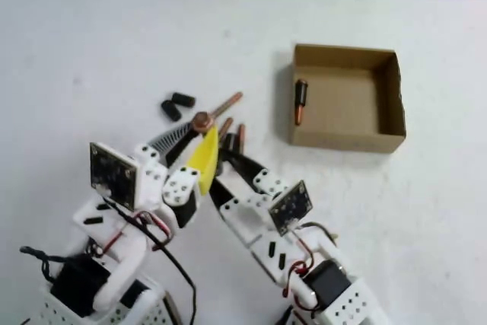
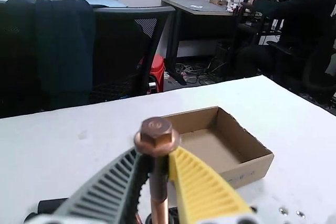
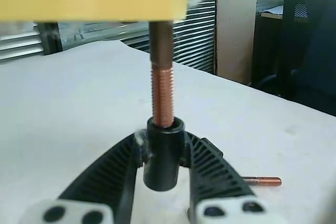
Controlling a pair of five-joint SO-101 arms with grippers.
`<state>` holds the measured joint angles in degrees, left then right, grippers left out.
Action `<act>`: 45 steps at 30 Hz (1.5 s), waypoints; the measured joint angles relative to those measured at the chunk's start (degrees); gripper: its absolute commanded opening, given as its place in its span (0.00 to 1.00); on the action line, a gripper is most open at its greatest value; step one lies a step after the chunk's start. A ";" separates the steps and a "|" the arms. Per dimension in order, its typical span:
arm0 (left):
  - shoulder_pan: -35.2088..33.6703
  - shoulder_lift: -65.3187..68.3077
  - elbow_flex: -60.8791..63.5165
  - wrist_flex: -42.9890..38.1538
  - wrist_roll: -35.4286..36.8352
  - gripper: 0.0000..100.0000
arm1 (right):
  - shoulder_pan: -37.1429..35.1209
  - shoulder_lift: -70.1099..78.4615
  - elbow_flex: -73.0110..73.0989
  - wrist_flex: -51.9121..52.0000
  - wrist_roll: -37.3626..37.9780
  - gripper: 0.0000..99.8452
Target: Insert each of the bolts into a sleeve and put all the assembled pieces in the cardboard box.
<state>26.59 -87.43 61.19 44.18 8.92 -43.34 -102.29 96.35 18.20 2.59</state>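
My left gripper (image 1: 199, 132), with one grey and one yellow finger, is shut on a copper bolt (image 2: 156, 132) and holds it upright, head up. Right below it, my right gripper (image 3: 164, 150) is shut on a black sleeve (image 3: 163, 156) that also stands upright. The bolt's threaded tip (image 3: 161, 98) sits just inside the sleeve's mouth. The cardboard box (image 1: 346, 142) stands to the right of both grippers, with one assembled piece (image 1: 300, 102) lying against its left wall.
Two loose black sleeves (image 1: 176, 105) lie on the table beyond the grippers. Loose copper bolts (image 1: 228, 103) (image 1: 241, 138) lie between the grippers and the box. Another loose bolt (image 3: 262, 181) lies on the white table behind the held sleeve.
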 measured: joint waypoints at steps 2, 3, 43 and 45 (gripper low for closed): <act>0.00 -0.35 0.44 0.00 0.00 0.02 | -0.09 0.00 0.00 0.00 0.00 0.02; 0.00 -0.35 0.53 0.00 0.00 0.02 | -0.09 0.00 0.00 0.00 0.00 0.02; 0.35 -0.88 7.82 2.64 -6.42 0.05 | 0.79 0.00 0.00 0.00 -0.18 0.02; 0.35 -0.88 7.82 2.64 -6.42 0.11 | 0.79 0.00 0.00 0.00 -0.18 0.02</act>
<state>26.95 -88.31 69.01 46.81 2.51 -42.55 -102.29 96.35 18.20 2.42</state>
